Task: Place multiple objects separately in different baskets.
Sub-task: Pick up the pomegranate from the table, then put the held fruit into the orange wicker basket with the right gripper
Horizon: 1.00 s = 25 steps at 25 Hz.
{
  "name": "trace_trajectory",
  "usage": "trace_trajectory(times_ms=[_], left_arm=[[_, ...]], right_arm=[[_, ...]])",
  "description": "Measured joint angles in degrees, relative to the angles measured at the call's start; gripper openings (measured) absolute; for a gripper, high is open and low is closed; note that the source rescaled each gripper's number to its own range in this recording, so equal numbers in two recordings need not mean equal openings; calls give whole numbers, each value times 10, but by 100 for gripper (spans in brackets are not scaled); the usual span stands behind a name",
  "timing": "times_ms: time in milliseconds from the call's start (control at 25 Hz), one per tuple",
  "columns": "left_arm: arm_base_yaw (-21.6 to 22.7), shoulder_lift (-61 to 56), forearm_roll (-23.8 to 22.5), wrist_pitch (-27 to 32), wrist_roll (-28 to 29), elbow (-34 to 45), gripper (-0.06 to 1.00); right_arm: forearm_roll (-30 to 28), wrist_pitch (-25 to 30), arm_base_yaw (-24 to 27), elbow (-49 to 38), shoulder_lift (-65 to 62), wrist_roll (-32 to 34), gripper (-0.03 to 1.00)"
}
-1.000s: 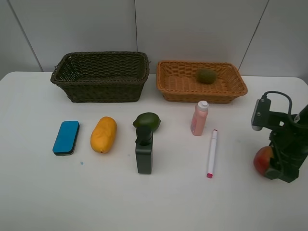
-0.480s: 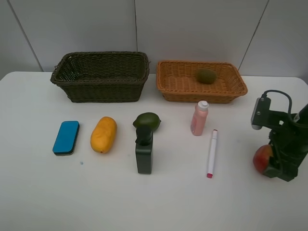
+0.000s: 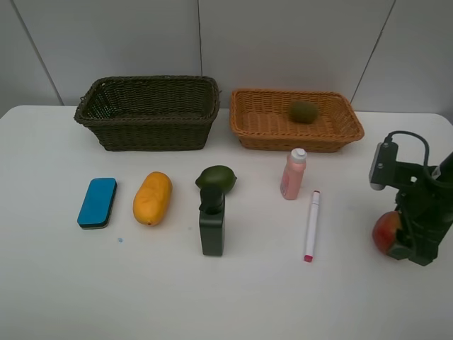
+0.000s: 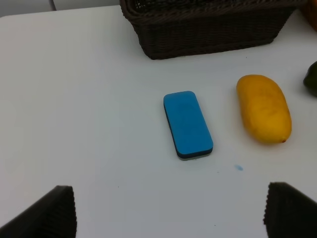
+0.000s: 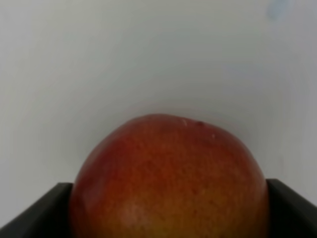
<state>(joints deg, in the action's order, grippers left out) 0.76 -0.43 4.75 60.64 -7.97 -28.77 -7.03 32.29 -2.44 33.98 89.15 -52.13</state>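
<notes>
My right gripper (image 3: 398, 239) is at the table's right edge, shut on the red pomegranate (image 3: 386, 231), which fills the gap between its fingers in the right wrist view (image 5: 168, 178). On the table lie the blue eraser (image 3: 97, 202), mango (image 3: 152, 197), avocado (image 3: 216, 177), upright dark green bottle (image 3: 211, 227), upright pink bottle (image 3: 293, 174) and marker (image 3: 311, 225). The kiwi (image 3: 303, 111) is in the orange basket (image 3: 297, 143). The dark basket (image 3: 148, 133) holds nothing I can see. My left gripper (image 4: 168, 213) is open, hanging near the eraser (image 4: 187, 124) and mango (image 4: 262, 108).
Both baskets stand side by side at the back of the white table, against a grey wall. The dark basket's wall (image 4: 208, 34) is just beyond the eraser in the left wrist view. A small blue speck (image 3: 119, 239) marks the table.
The right gripper has moved very slightly with the pomegranate in it. Nothing else has moved.
</notes>
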Motion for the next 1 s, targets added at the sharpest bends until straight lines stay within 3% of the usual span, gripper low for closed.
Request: trace_trajectory(times_ms=[600, 1000], left_arm=[[0, 0, 0, 0, 0, 0, 100], [0, 0, 0, 0, 0, 0, 100]], right_arm=[[16, 61, 0, 121, 0, 0, 85], [15, 61, 0, 233, 1, 0, 85]])
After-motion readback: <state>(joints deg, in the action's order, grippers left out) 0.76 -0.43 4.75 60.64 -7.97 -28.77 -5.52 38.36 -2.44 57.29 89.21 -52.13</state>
